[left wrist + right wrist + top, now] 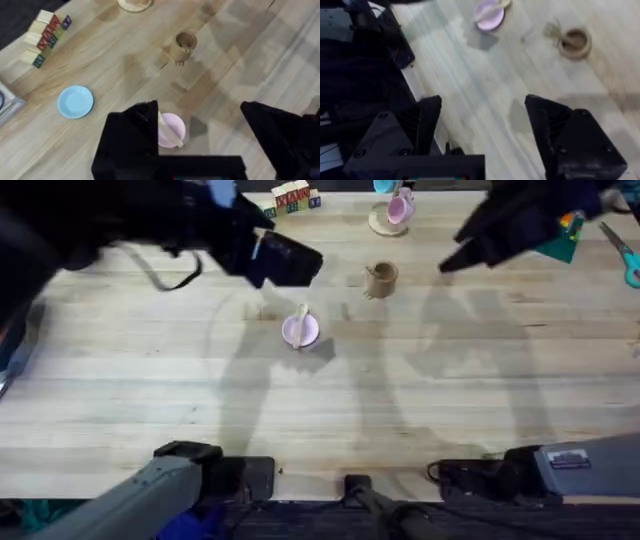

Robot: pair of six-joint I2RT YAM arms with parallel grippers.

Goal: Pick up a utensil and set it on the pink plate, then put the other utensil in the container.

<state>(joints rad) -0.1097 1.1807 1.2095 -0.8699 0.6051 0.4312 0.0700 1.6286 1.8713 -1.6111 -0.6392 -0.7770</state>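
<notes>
The spoon [301, 322] lay across the pink plate [300, 332] on the table [150, 400]. The fork [181, 61] stood in the container [380, 278]. The left gripper [200, 135] and right gripper [482, 120] hung above the table, both spread wide and empty.
</notes>
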